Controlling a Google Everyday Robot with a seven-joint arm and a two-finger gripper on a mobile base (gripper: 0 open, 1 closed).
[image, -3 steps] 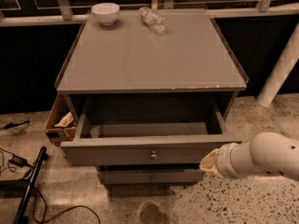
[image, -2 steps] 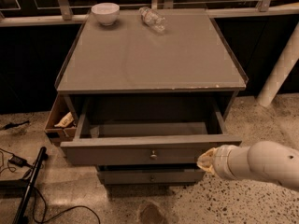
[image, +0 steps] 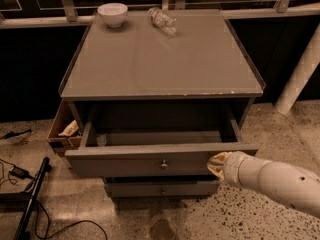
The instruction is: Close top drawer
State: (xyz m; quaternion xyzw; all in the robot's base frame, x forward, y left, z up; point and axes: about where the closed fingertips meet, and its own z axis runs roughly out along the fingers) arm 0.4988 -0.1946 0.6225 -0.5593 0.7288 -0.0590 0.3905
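The top drawer (image: 125,165) stands pulled out beneath the cabinet top (image: 160,64), with the gripper (image: 216,162) at the 3 o'clock end of its front panel, apparently touching it; the gripper is shut.

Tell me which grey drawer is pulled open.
The top drawer, the widest front, stands pulled out with its inside showing; the narrower drawer below it sits pushed in. The gripper is at the top drawer's right end.
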